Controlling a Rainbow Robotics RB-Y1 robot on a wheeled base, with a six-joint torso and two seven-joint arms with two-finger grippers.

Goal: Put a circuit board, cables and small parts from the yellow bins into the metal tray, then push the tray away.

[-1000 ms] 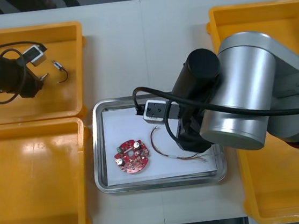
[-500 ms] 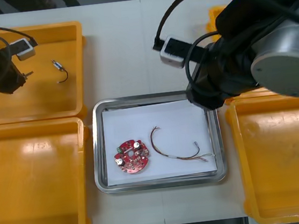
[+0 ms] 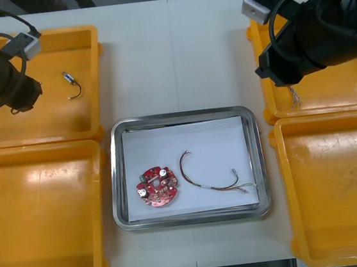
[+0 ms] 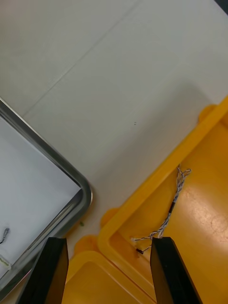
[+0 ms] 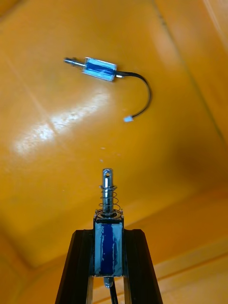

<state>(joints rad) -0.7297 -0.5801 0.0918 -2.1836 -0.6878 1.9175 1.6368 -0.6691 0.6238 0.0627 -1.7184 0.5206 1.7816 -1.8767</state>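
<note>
Left gripper: the left gripper [image 5: 108, 237] is clamped narrowly on a small metal part [image 5: 109, 223] with a blue body, whose spring and pin stick out past the fingertips.
Left gripper's place: it hangs inside the far left yellow bin [image 3: 83, 35], above the bin floor.
Just beyond it: a second small metal part [image 5: 99, 69] lies on that bin's floor with a curved black wire trailing off one end, apart from the held one.
Right gripper: the right gripper [image 4: 107, 242] has its fingers spread wide, with nothing between them.
Right gripper's place: it is above the corner of the far right yellow bin [image 3: 262, 21] nearest the tray.
Below it: a twisted blue and white cable [image 4: 171, 209] lies in that bin, close to the rim and near one finger.
Metal tray: the metal tray [image 3: 180, 116] sits at mid-table between the bins and is white inside.
In the tray: a round red circuit board [image 3: 158, 187] lies there with a thin cable [image 3: 199, 177] just beside it – not touching.
Surface: a light table [image 3: 173, 57].
</note>
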